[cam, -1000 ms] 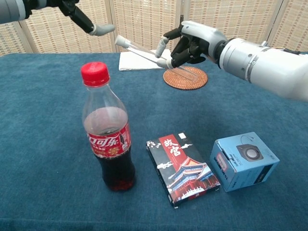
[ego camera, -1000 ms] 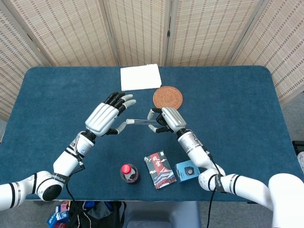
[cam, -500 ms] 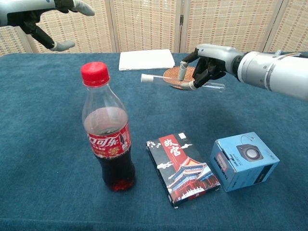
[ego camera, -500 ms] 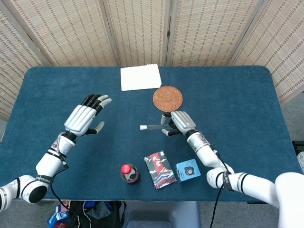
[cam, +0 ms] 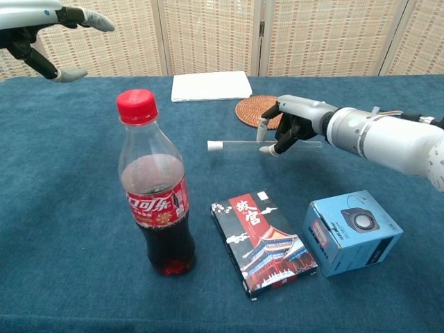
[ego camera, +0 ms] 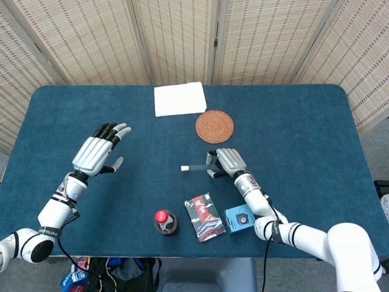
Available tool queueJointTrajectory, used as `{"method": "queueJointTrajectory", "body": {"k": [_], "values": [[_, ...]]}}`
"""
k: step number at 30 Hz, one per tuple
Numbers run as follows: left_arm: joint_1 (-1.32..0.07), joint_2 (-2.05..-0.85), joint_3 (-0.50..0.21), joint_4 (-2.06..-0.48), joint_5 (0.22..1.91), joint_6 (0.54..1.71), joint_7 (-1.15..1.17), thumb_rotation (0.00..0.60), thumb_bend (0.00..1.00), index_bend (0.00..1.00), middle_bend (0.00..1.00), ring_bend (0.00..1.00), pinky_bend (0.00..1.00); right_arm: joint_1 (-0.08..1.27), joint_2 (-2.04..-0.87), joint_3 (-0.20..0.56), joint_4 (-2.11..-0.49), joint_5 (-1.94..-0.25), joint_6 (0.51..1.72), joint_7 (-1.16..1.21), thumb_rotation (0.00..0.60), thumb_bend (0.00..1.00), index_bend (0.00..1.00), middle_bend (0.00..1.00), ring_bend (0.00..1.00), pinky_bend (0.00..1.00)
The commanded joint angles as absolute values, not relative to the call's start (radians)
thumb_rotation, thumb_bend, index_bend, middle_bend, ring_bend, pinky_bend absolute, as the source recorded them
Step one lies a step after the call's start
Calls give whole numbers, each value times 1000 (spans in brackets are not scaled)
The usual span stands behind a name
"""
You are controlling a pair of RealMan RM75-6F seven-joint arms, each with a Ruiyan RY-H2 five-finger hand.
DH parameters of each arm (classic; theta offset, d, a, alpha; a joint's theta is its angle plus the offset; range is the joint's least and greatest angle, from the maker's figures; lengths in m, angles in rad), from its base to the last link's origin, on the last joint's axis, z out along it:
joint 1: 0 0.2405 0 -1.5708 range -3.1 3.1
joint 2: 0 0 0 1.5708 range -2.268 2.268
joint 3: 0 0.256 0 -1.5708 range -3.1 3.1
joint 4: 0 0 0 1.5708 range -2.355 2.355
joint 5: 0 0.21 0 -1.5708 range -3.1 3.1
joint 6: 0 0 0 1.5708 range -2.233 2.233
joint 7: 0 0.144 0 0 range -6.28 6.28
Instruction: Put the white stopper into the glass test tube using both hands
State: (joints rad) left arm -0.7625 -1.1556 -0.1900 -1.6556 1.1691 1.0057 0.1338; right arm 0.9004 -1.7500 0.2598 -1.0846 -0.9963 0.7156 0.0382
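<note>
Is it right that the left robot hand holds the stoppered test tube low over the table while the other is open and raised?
No, the right robot hand holds the test tube, as the chest view shows. The left robot hand is the open, raised one.

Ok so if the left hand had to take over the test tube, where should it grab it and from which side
Probably the bare glass just behind the white stopper, coming from the robot's left. The test tube lies roughly level, stopper end pointing that way, and the right hand already holds it around the middle. The left hand is empty, fingers spread.
</note>
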Motion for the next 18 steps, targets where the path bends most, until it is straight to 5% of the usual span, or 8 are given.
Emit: {"method": "queueJointTrajectory", "body": {"k": [1, 8, 18], "values": [[-755, -1158, -186, -1650, 1178, 1009, 130, 600, 407, 87, 51, 0, 0, 900, -1775, 260, -1053, -987, 707, 37, 600, 610, 895, 1000, 1000, 1000], [-748, -1166, -185, -1643, 1188, 1007, 123, 600, 407, 87, 51, 0, 0, 891, -1785, 270, -1043, -971, 712, 19, 600, 341, 574, 979, 1000, 1000], [-743, -1175, -191, -1636, 1195, 1006, 121, 600, 407, 87, 42, 0, 0, 885, -1770, 281, -1069, -945, 702, -12, 600, 258, 399, 967, 1000, 1000]]}}
